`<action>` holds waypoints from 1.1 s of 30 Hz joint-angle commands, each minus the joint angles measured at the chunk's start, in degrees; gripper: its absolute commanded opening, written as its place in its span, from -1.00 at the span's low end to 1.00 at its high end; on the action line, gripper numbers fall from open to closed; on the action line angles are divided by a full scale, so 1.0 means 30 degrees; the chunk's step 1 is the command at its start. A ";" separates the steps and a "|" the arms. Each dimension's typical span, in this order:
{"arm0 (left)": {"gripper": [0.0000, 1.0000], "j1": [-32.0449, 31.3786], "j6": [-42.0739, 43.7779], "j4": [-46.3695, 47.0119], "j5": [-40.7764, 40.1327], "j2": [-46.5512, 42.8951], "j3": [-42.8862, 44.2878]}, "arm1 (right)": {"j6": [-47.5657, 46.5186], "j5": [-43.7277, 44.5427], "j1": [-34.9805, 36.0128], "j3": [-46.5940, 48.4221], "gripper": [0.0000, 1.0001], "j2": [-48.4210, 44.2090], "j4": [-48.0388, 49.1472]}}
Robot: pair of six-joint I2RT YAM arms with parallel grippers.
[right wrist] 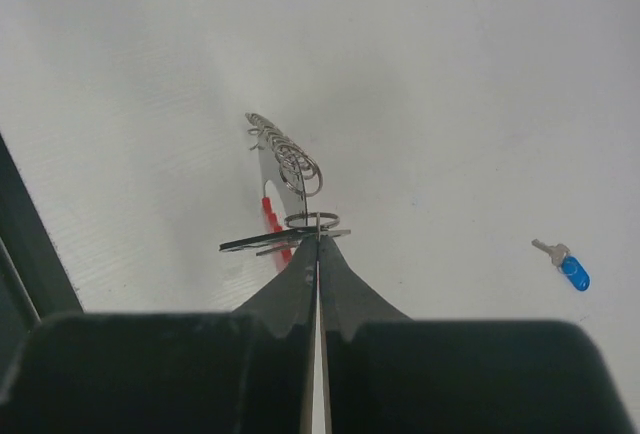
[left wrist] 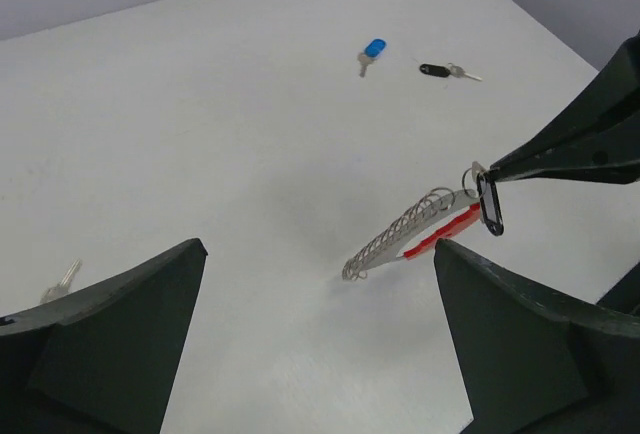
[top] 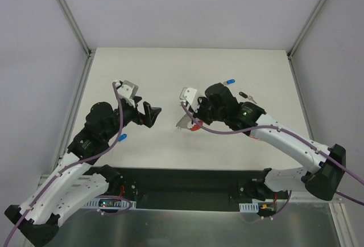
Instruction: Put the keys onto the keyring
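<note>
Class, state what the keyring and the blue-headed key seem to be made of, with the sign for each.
Keyring: shiny silvery coiled links, likely metal; its red segment looks matte, probably plastic. Blue-headed key: glossy blue head, probably plastic; pale grey blade, apparently metal.

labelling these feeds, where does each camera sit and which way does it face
Top external: above and behind the bases, facing down on the table; both arms show, left gripper and right gripper.
Left wrist: on the left arm, facing across to the keyring; its open fingers frame the bottom.
Right wrist: on the right arm, facing down along its shut fingers at the keyring.
Shared: both wrist views hold the keyring, pinched at the right gripper's tip.
</note>
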 commanded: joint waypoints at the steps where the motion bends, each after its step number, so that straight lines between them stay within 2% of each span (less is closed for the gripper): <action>1: 0.98 0.0069 -0.1352 -0.5029 -0.5009 -0.0537 0.2076 | 0.1454 -0.0528 -0.1189 0.2152 -0.97 0.1406 0.1181; 4: 0.98 0.0331 -0.0801 -0.6854 -0.5923 0.0193 0.3045 | 0.2099 -0.0558 -0.2008 0.3967 -0.97 0.3427 0.1064; 8: 0.98 0.1501 -0.0416 -0.6919 -0.6366 0.0694 0.1938 | 0.2218 -0.0472 -0.2683 0.7359 -0.97 0.6443 0.0771; 12: 0.98 0.3608 -0.0329 -0.6743 -0.5718 0.1075 0.1026 | 0.2189 -0.0557 -0.3066 0.9328 -0.97 0.8963 0.0800; 14: 0.98 0.3731 -0.0328 -0.6743 -0.6244 0.0929 0.0850 | 0.2217 -0.1255 -0.3037 0.9684 -0.97 0.9378 0.0946; 18: 0.98 0.3760 -0.0182 -0.6714 -0.7065 0.0432 0.0732 | 0.2481 -0.3395 -0.2978 0.9424 -0.97 1.0199 0.1093; 22: 0.98 0.3731 -0.0123 -0.6714 -0.6952 0.0226 0.0674 | 0.2015 -0.5884 -0.2424 0.7670 -0.97 1.0872 0.0684; 29: 0.98 0.3760 -0.0094 -0.6714 -0.6833 0.0167 0.0615 | 0.1368 -0.6680 -0.1250 0.4945 -0.97 1.1342 -0.0371; 33: 0.98 0.3789 -0.0094 -0.6685 -0.6686 0.0137 0.0556 | 0.1806 -0.6127 -0.1220 0.3681 -0.97 1.1285 -0.0780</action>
